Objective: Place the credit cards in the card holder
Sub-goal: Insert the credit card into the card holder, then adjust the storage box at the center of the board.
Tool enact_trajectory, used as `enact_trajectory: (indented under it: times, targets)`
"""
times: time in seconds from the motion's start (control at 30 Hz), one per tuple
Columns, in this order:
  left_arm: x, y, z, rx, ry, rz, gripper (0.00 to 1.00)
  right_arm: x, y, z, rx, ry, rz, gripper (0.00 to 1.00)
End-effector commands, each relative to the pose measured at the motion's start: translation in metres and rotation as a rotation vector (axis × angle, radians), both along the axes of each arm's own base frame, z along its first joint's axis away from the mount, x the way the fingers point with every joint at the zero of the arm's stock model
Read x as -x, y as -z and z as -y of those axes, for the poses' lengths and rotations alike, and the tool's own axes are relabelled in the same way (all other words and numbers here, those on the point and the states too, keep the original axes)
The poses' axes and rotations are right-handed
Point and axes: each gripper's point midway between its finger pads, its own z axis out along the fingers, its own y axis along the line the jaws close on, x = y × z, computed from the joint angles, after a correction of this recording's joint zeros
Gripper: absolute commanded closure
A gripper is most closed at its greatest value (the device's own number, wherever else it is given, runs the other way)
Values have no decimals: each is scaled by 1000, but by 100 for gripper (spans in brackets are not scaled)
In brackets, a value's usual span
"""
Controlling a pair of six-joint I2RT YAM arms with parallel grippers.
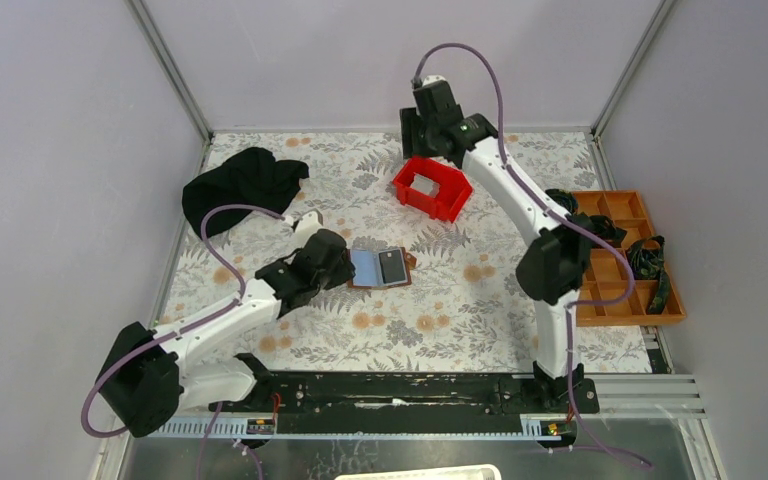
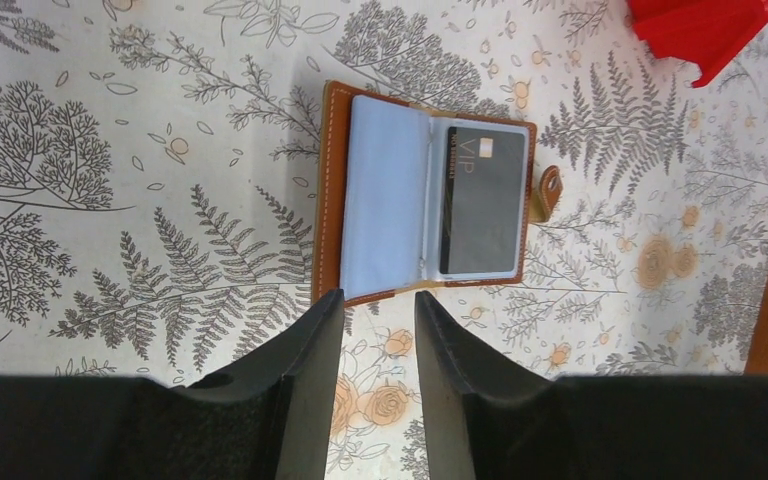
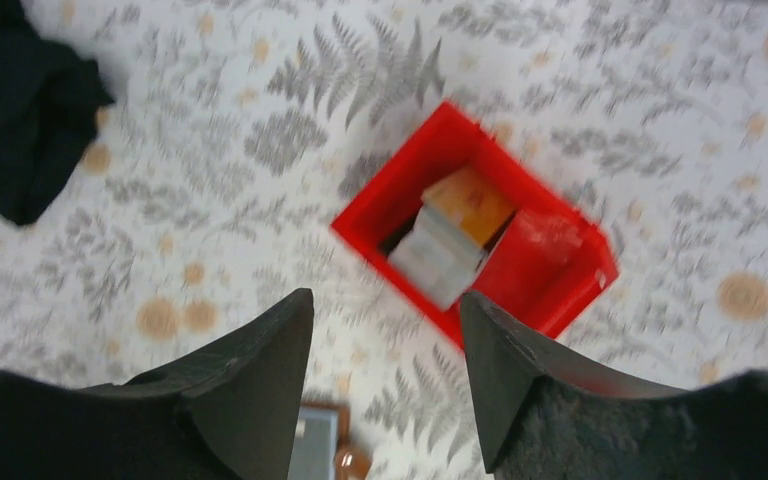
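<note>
- red plastic bin (image 1: 452, 206) toward the back of the floral worktop (image 1: 440, 320)
- black cloth (image 1: 240, 187) bunched up back left
- orange compartment tray (image 1: 620, 313) on the right side, dark straps (image 1: 650, 258) in it

You face plain pale lilac walls (image 1: 360, 60) on three sides, metal corner posts (image 1: 170, 68), and a fern-and-flower-patterned desk (image 1: 440, 312) under even light.

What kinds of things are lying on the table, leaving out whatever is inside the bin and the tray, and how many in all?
card holder: 1
dark card in its pocket: 1
red bin: 1
black cloth: 1
orange compartment tray: 1
Total: 5
</note>
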Motion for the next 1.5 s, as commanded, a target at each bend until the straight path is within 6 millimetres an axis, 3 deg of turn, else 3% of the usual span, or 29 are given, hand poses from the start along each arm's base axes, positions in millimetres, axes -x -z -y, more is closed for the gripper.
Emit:
enact_trajectory:
  times: [0.0, 0.1, 0.2, 0.33, 0.43, 0.57, 0.7, 0.87, 1.03, 1.23, 1.47]
  targets:
    - [-5, -18, -1, -28, -18, 7, 60, -37, 19, 13, 86, -37, -26, 36]
    - [-8, -26, 0, -34, -20, -4, 59, -60, 37, 21, 53, -56, -54, 37]
    - [-12, -33, 4, -19, -21, -1, 56, -69, 61, 26, 26, -95, -82, 37]
    - [-20, -33, 10, 12, -49, -8, 56, -67, 93, 23, 49, -150, -119, 38]
    - [-27, -30, 18, 45, -56, -25, 56, -61, 101, 25, 42, -150, -115, 39]
    - [-53, -35, 29, 57, -41, -15, 56, -62, 103, 43, 65, -88, -81, 38]
    - [-79, -34, 36, 65, -50, -45, 57, -68, 92, 57, 91, -49, -36, 38]
    - [-98, -36, 45, 95, -54, -45, 58, -74, 76, 70, 111, -51, -2, 38]
    - [-114, -27, 56, 115, -57, -70, 58, -82, 75, 89, 123, -25, -1, 37]
    - [-132, -24, 67, 119, -54, -71, 59, -83, 82, 94, 116, -39, -14, 38]
    - [-145, -17, 67, 118, -64, -81, 59, -89, 85, 88, 90, -71, -2, 38]
